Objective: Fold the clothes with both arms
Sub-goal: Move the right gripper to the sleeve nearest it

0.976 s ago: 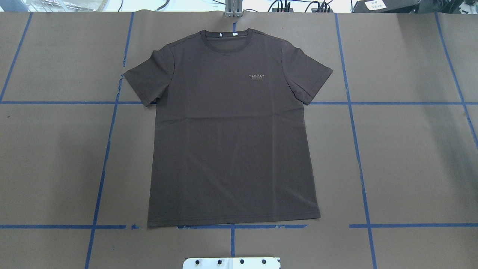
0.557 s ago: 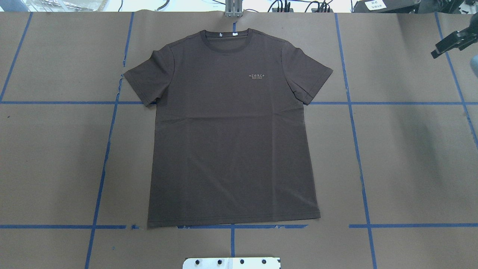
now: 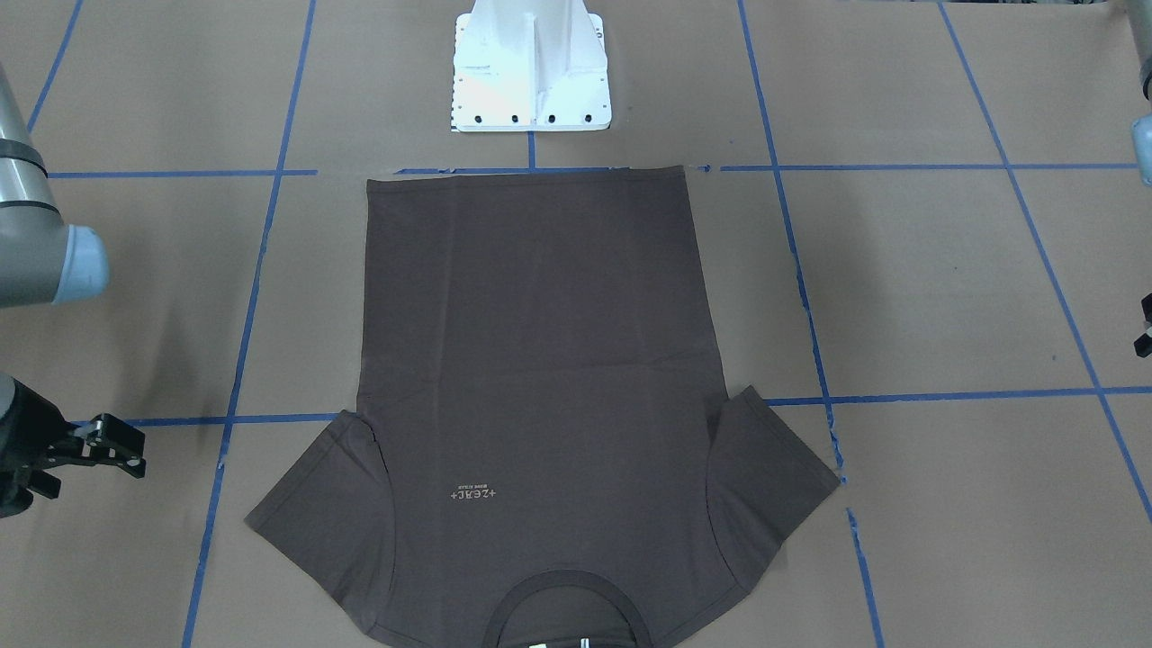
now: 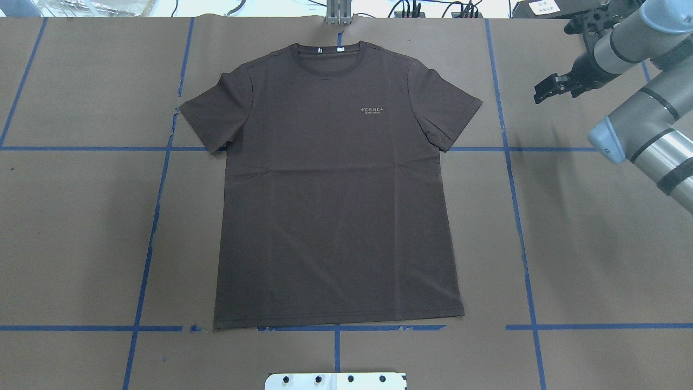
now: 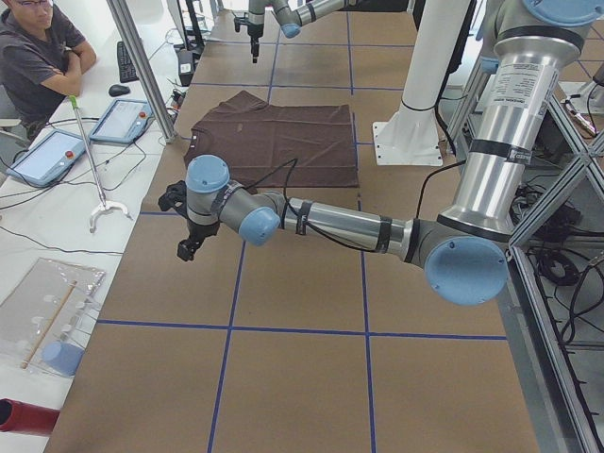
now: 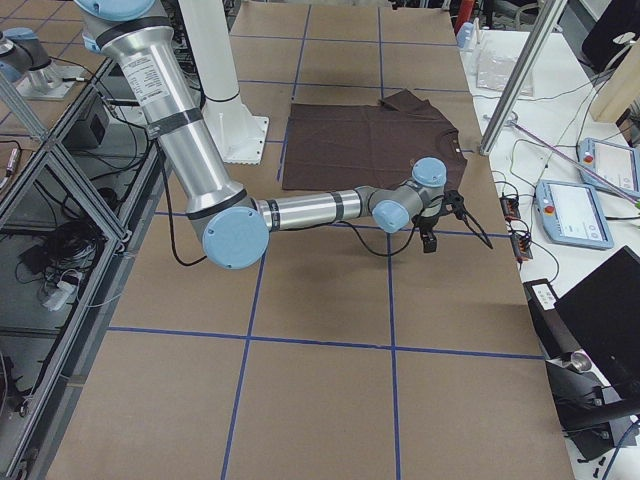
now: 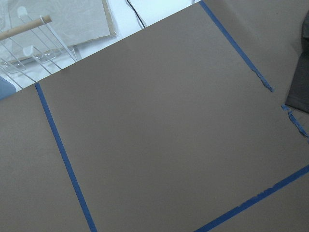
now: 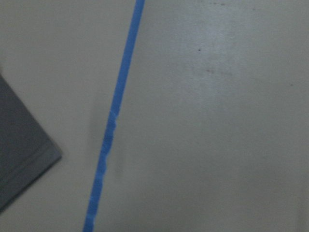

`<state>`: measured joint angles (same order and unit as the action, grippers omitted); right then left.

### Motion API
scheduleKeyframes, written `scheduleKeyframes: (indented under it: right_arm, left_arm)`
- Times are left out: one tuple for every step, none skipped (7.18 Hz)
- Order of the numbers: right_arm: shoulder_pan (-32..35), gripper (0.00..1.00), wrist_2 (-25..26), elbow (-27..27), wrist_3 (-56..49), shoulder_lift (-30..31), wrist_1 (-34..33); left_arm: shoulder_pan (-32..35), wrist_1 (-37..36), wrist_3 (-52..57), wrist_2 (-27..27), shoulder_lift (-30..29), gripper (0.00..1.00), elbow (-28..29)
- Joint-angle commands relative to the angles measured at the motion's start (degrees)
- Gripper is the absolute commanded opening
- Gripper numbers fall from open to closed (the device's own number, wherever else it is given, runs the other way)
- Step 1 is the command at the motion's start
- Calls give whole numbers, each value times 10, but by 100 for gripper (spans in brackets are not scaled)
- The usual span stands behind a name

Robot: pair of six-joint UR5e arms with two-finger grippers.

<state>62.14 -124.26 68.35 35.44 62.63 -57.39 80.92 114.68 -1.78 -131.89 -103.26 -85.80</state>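
Observation:
The clothes are one dark brown T-shirt [image 4: 335,189] lying flat and face up, collar toward the table's far edge; it also shows in the front view [image 3: 540,360]. My right gripper [image 4: 546,90] hovers over bare table beside the shirt's right-hand sleeve, apart from it, its fingers spread and holding nothing [image 3: 126,445]. The right wrist view catches only a sleeve corner [image 8: 19,164]. My left gripper [image 5: 189,241] hangs over the table off the other sleeve; it is open. The left wrist view shows a sliver of shirt [image 7: 299,92].
The white pedestal base [image 3: 531,72] stands at the shirt's hem side. Blue tape lines [image 4: 520,216] grid the brown table cover. A person [image 5: 38,57] sits past the far edge with tablets [image 5: 123,121] and cables.
The right arm has come in from the overhead view's right edge and moved left toward the sleeve. The shirt has not moved.

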Motion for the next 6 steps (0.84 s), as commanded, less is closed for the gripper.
scheduleKeyframes:
  right_arm:
    - [-37, 100, 10, -87, 127, -91, 18]
    - [-46, 100, 11, -105, 131, -103, 17]
    - [-51, 100, 11, -110, 131, -103, 17]
    - [-56, 100, 11, -112, 131, -104, 15]
    - [-61, 100, 13, -114, 131, -110, 14]
    - [-69, 100, 28, -116, 132, -115, 12]
  left_arm:
    - [-1, 9, -1, 1, 2, 100, 2]
    - [-1, 11, 0, 1, 3, 100, 4]
    - [-1, 11, 0, 1, 2, 100, 3]
    - [-1, 11, 0, 1, 3, 100, 4]
    - [-1, 11, 0, 1, 4, 100, 4]
    - [-1, 11, 1, 1, 5, 100, 3]
